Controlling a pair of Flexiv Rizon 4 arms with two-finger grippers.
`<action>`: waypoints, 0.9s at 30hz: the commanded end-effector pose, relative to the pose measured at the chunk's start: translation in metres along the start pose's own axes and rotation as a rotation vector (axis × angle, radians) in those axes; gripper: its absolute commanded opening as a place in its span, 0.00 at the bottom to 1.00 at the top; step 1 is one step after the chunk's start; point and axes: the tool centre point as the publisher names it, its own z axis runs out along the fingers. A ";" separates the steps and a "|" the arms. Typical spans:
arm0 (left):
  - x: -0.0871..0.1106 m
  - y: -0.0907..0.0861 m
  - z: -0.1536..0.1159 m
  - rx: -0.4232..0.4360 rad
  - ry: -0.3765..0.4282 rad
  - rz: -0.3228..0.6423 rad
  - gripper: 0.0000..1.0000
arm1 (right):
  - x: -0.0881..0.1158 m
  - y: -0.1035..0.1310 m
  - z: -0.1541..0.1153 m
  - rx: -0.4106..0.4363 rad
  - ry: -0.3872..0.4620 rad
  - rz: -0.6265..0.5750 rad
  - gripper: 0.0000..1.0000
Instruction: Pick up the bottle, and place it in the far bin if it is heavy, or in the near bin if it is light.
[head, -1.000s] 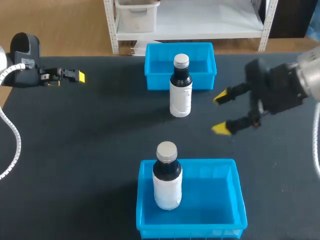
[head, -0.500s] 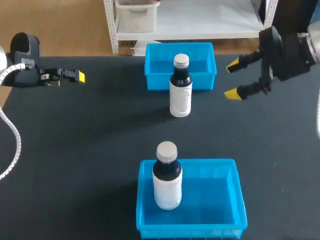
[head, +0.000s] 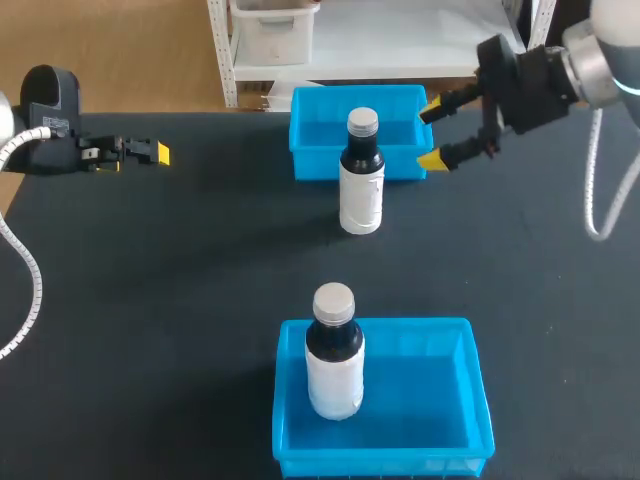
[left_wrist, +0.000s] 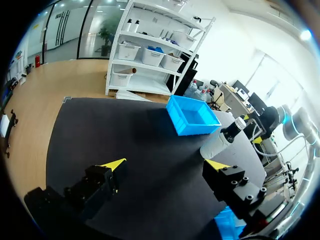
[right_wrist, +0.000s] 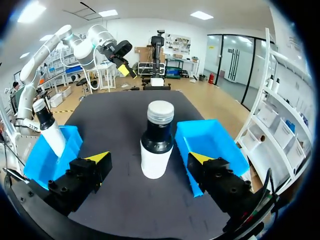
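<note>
One bottle (head: 361, 175), white-bodied with a dark neck and grey cap, stands upright on the black table just in front of the far blue bin (head: 318, 160). A second, similar bottle (head: 333, 350) stands inside the near blue bin (head: 440, 410). My right gripper (head: 433, 133) hangs open to the right of the first bottle, beside the far bin's right end. In the right wrist view that bottle (right_wrist: 156, 140) stands ahead of the right gripper (right_wrist: 149, 159), apart from both spread fingers. My left gripper (head: 150, 152) is open at the table's far left, nothing between its fingers (left_wrist: 114, 165).
The far bin (right_wrist: 210, 142) lies beside the standing bottle and holds nothing that I can see. The near bin (right_wrist: 47, 155) sits at the table's front edge. Black tabletop stretches between the two bins and out to the left.
My right gripper has swung from the table's right middle toward the far side and leftward, ending beside the far bin, still open. Bottles and left arm have not moved.
</note>
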 end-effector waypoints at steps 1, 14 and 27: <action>0.000 0.000 0.000 0.000 0.000 0.000 1.00 | -0.003 -0.021 0.017 -0.062 -0.015 0.002 1.00; 0.000 0.000 0.000 0.000 0.000 0.000 1.00 | -0.017 -0.015 0.052 -0.106 -0.037 0.003 1.00; 0.000 0.000 0.000 0.000 0.000 0.000 1.00 | -0.026 -0.013 0.073 -0.113 -0.045 0.015 1.00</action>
